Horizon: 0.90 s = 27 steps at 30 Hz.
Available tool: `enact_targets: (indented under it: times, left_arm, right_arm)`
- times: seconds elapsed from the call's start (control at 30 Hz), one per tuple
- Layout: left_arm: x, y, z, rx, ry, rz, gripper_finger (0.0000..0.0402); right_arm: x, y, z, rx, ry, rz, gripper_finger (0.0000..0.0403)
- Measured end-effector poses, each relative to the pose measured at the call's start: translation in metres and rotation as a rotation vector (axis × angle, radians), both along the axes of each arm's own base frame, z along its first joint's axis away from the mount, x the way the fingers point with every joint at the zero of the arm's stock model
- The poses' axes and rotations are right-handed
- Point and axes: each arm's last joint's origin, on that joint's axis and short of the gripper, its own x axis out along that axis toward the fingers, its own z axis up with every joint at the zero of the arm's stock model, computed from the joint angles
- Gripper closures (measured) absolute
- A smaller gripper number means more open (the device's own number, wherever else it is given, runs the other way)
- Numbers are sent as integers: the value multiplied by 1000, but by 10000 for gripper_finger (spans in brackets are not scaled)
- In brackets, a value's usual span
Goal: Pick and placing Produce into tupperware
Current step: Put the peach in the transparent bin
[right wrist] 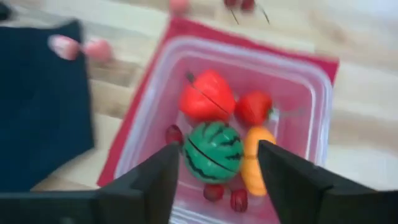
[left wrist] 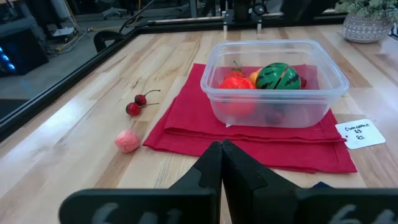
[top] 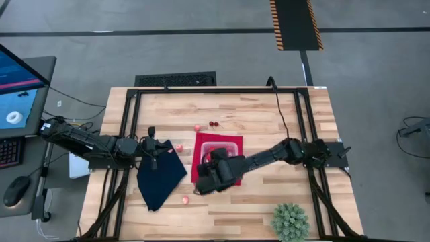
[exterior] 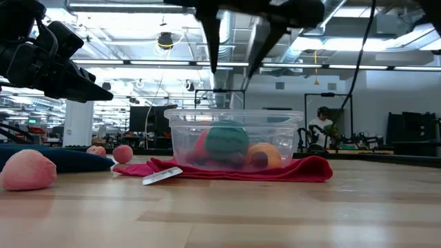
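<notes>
The right tool (right wrist: 214, 177) hangs spread and empty over the tupperware (top: 236, 143) at frame centre, probably having just dropped produce (right wrist: 213, 151) inside, while the left tool (left wrist: 221, 163), pressed together, waits over the navy cloth (top: 161, 176), pink pieces (top: 186, 199) remaining on the tabletop (top: 269, 114).

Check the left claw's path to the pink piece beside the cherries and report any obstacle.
Nothing visible blocks it. In the left wrist view the left claw, fingers together, looks over bare wood at the pink piece. The cherries lie beyond it, the red mat and tupperware to one side.
</notes>
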Motion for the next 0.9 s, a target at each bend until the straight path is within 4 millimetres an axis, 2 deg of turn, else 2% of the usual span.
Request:
enact_targets:
  times: [0.13,0.3,0.33,0.4,0.53,0.67,0.77,0.9]
  left_arm:
    - [0,0,0,0,0,0,401]
    - [0,0,0,0,0,0,402]
    - [0,0,0,0,0,0,401]
    - [0,0,0,0,0,0,401]
    - [0,0,0,0,0,0,401]
    - [0,0,0,0,0,0,401]
    - [0,0,0,0,0,0,401]
    - [0,0,0,0,0,0,401]
  right_arm:
    - [-5,20,2,-118,-14,128,220]
    - [-8,43,3,-178,-54,241,364]
    - [-10,45,3,-183,-41,254,381]
    - [-15,47,3,-220,33,325,383]
    - [-18,50,3,-272,149,490,334]
    - [-14,62,7,-305,72,544,303]
    - [-16,91,13,-507,-34,633,297]
    - [-34,137,21,-731,-101,744,298]
